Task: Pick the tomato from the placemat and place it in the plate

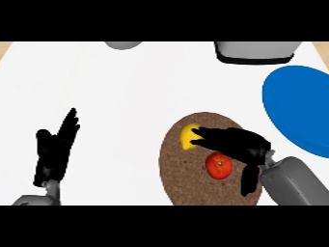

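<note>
1. Two items lie on the brown placemat [195,178]: the red tomato [219,165] near its middle, and a yellow object [189,135] at its upper left.
2. Right hand [237,144] is above the mat; fingers are extended over the yellow object, thumb hangs down just right of the tomato. Nothing is held.
3. Blue plate [302,108] lies right of the mat, at the counter's [124,96] edge.
4. Left hand [54,149] rests open at lower left, fingers straight.
</note>
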`<action>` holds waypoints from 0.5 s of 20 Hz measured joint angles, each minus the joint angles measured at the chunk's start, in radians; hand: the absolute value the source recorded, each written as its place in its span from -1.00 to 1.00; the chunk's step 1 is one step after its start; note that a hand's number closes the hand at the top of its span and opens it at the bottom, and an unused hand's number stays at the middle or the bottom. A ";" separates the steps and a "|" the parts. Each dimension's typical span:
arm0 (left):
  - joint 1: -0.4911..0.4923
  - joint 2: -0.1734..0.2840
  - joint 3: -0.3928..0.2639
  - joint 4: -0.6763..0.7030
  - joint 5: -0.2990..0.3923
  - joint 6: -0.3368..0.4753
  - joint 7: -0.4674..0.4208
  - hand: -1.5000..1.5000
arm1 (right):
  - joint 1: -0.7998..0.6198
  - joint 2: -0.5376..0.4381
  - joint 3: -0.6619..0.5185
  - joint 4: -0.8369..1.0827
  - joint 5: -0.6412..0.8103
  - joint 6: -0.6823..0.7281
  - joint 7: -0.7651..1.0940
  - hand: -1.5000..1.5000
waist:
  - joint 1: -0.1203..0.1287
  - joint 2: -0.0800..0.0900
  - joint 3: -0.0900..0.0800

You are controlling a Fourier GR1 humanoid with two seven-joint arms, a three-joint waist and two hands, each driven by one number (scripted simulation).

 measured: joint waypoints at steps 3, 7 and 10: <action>-0.001 -0.018 -0.004 0.007 -0.014 -0.003 -0.009 0.00 | -0.004 0.004 -0.006 0.014 0.045 -0.038 -0.054 1.00 | -0.001 -0.005 -0.002; 0.010 -0.022 0.007 -0.005 -0.022 -0.016 -0.004 0.00 | -0.019 0.025 -0.026 0.028 0.086 -0.073 -0.109 1.00 | 0.000 -0.006 -0.002; -0.003 -0.027 0.016 0.001 -0.033 -0.019 0.002 0.00 | -0.006 0.042 -0.037 0.033 0.124 -0.122 -0.137 1.00 | -0.001 -0.008 -0.003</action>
